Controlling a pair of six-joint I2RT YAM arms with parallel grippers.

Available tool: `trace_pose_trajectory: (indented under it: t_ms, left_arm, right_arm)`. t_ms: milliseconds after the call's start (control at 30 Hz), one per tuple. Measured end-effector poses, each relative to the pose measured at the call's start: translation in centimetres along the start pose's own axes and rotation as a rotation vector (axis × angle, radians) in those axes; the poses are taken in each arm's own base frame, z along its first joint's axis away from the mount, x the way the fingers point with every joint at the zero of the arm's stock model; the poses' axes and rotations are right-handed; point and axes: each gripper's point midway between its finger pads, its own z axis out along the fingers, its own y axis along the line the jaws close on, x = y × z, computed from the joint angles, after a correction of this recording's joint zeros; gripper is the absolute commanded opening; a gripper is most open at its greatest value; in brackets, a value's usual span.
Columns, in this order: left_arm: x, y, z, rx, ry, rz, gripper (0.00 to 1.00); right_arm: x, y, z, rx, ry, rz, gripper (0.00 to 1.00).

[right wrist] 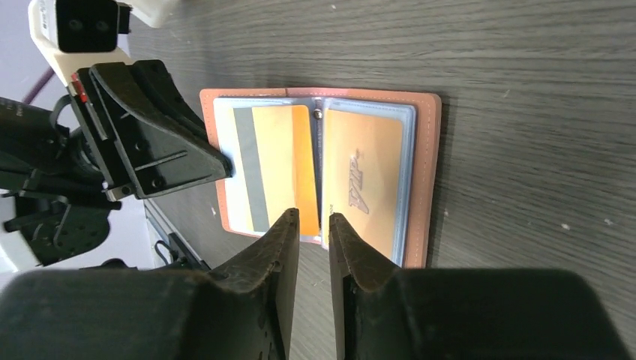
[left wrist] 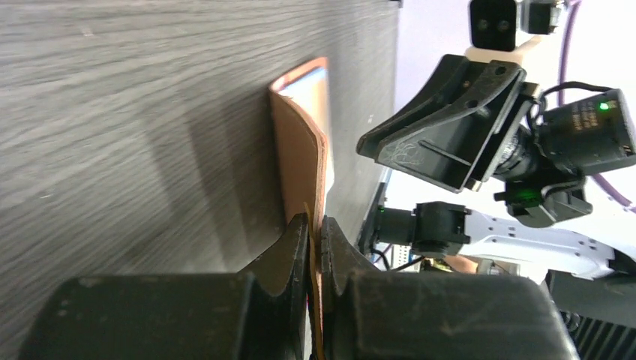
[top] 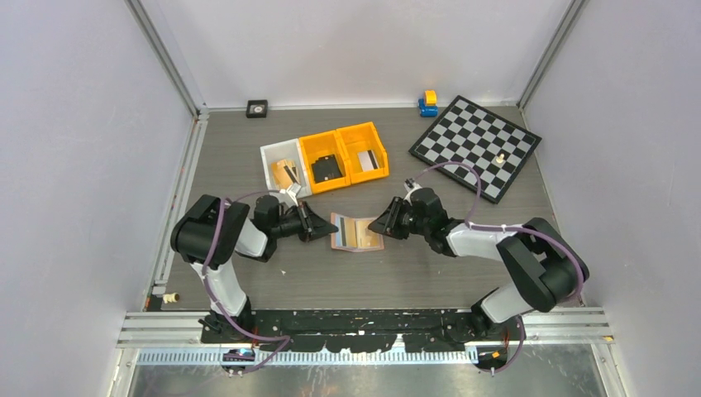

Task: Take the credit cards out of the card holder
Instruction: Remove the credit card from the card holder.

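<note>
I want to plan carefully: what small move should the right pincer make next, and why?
Probably shift toward the striped card and close on its near edge: the left pincer clamps the open card holder, and the right pincer stands slightly open over the spine.

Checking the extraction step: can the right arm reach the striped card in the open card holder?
Likely yes. The card holder lies open, one edge pinched by the left fingers; the right fingers sit at another edge with nothing between. The striped card is inside a clear pocket, though.

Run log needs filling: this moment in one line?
left gripper: shut on card holder edge | right gripper: open at centre fold | credit cards: inside
</note>
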Motion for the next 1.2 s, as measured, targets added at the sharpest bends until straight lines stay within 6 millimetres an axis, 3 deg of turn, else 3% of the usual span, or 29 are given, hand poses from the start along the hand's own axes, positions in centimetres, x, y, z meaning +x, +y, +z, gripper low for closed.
trace_pose_trajectory:
  t_ms: [300, 400, 600, 700, 967, 1200]
  left_arm:
    - [-0.1, 2.7, 0.0, -0.151, 0.017, 0.016, 0.0]
    - [0.1, 3.1, -0.1, -0.17, 0.026, 0.013, 0.09]
    - [0.2, 3.0, -0.1, -0.166, 0.032, 0.015, 0.39]
    - [0.1, 2.6, 0.0, -0.148, 0.028, 0.016, 0.42]
    - [0.9, 2.0, 0.8, -0.113, 0.059, 0.013, 0.36]
    - [1.5, 2.1, 1.2, -0.104, 0.088, -0.016, 0.04]
  right_arm:
    - [0.5, -1.0, 1.7, 0.037, 0.054, 0.019, 0.12]
    - [0.7, -1.2, 2.2, 0.051, 0.073, 0.018, 0.09]
    - [1.1, -2.0, 3.5, 0.082, 0.106, 0.024, 0.05]
    - [1.1, -1.8, 4.2, 0.071, 0.123, 0.036, 0.04]
    - [1.2, -1.7, 4.4, 0.064, 0.13, 0.045, 0.04]
    - [1.2, -1.6, 4.4, 0.064, 0.131, 0.047, 0.04]
